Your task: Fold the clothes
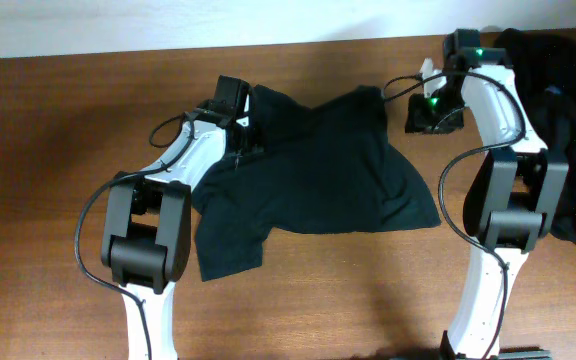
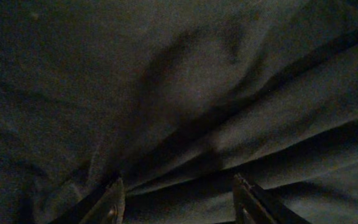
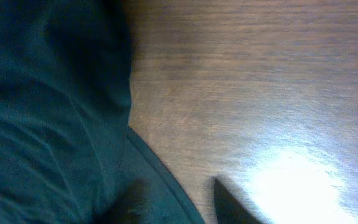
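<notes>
The brown wooden tabletop [image 1: 48, 150] lies bare across its far-left corner and down its left edge, so there is open passage there. A strip along the far edge, beyond the plain black short-sleeved T-shirt [image 1: 328, 160], is bare wood too. The shirt covers the middle. The white-and-black left arm [image 1: 183, 165] leans over its left shoulder, and the white-and-black right arm [image 1: 503, 110] stands just beside its right sleeve. Between the two arm bases the near edge is uncovered wood. A heap of black soft garments [image 1: 568, 90] fills the far-right corner, on the outer side of the right arm.
</notes>
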Tool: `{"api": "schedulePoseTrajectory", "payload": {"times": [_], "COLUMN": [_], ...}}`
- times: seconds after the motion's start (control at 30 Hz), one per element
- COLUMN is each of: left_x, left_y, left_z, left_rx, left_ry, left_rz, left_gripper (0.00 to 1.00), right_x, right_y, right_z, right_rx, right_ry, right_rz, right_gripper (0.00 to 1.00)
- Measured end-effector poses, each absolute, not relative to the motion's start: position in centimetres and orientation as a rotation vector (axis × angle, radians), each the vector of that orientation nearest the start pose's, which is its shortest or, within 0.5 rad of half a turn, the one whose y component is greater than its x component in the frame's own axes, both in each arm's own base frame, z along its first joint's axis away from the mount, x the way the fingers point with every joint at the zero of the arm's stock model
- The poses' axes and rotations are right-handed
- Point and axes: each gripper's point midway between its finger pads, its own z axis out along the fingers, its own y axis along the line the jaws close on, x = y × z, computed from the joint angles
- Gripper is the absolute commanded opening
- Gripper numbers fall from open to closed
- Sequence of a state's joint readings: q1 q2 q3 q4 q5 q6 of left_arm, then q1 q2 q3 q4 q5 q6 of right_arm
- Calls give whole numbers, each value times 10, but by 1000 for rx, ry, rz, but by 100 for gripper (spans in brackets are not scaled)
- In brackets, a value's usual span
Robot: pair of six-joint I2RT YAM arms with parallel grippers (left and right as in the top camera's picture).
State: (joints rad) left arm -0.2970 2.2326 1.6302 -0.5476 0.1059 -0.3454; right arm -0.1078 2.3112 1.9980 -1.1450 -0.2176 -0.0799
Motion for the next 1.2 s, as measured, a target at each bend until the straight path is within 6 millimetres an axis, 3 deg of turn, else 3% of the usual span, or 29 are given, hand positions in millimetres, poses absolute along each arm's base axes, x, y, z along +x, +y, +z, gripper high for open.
{"api": "schedulePoseTrajectory", "payload": {"times": [0.13,0.27,0.67,0.9,1.2], "left_x": [490,490,490,490,490], "left_y": [-169,-169,-169,-169,-169], "left_z": [9,9,9,9,9], "left_rx": [-36,-35,-35,-35,-36], "left_ry": [2757,2756,2756,2756,2755], "left_rz": [-325,-325,-325,-325,-324], "left_gripper": [57,57,57,57,57], "right_x": [457,442,453,449,450], "right_y": [-6,1,27,28,20], "right_z": [35,32,30,1,0], "right_rx": [37,29,-116,-116,-78], "right_ry": [3067,3126,3075,3065,3038], "right_rz": [374,407,409,412,346], "right_gripper": [4,4,4,4,4]}}
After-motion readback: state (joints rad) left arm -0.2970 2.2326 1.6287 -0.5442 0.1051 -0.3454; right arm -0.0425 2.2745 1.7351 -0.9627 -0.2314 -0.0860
